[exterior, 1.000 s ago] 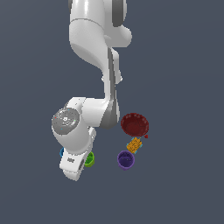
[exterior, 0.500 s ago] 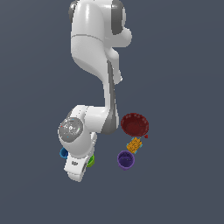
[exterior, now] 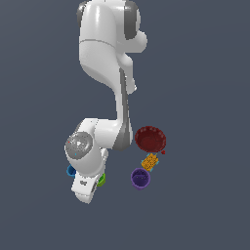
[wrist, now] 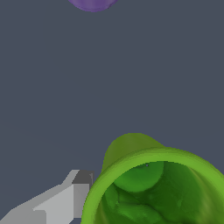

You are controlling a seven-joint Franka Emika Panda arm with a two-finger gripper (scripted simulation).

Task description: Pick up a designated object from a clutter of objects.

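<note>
The green cup [exterior: 101,180] shows in the exterior view only as a sliver beside my hand. It fills the lower right of the wrist view [wrist: 153,188], seen from above with its open mouth up. My gripper [exterior: 87,193] is low, right at the cup. One grey finger [wrist: 74,192] stands against the outside of the cup's wall; the other finger is hidden. The blue cup [exterior: 71,171] peeks out on the other side of my hand. The purple cup [exterior: 140,178] stands apart toward the exterior view's right and also shows in the wrist view [wrist: 92,4].
A dark red scalloped bowl [exterior: 150,139] stands beyond the purple cup, with a small orange-yellow block [exterior: 150,161] with a teal edge between them. My arm's wrist and forearm hang over the blue and green cups.
My hand has swung from the blue cup's side toward the green cup and dropped lower, covering most of it. In the last half second it hardly moved.
</note>
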